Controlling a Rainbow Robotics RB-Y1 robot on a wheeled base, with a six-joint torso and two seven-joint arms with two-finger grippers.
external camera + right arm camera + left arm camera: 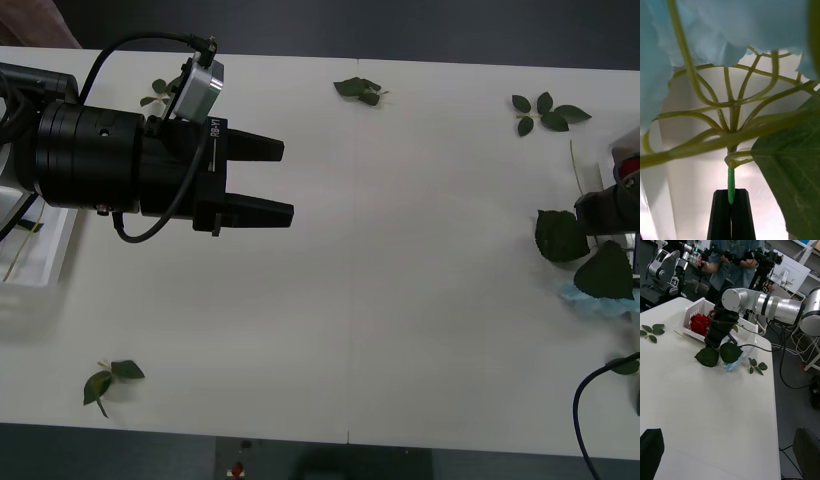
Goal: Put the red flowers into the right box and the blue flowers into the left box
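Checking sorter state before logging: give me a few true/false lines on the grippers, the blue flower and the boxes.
1. The right gripper is shut on the blue flower stem. True.
2. The left gripper holds a red flower. False: it is open over the bare table.
3. A red flower lies in the right box. True.
4. The blue flower is already in the left box. False: it is beside the right box.

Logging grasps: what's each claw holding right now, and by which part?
The right claw is shut on a blue flower, pinching the end of its green stem. The left claw is open over the table, holding nothing.
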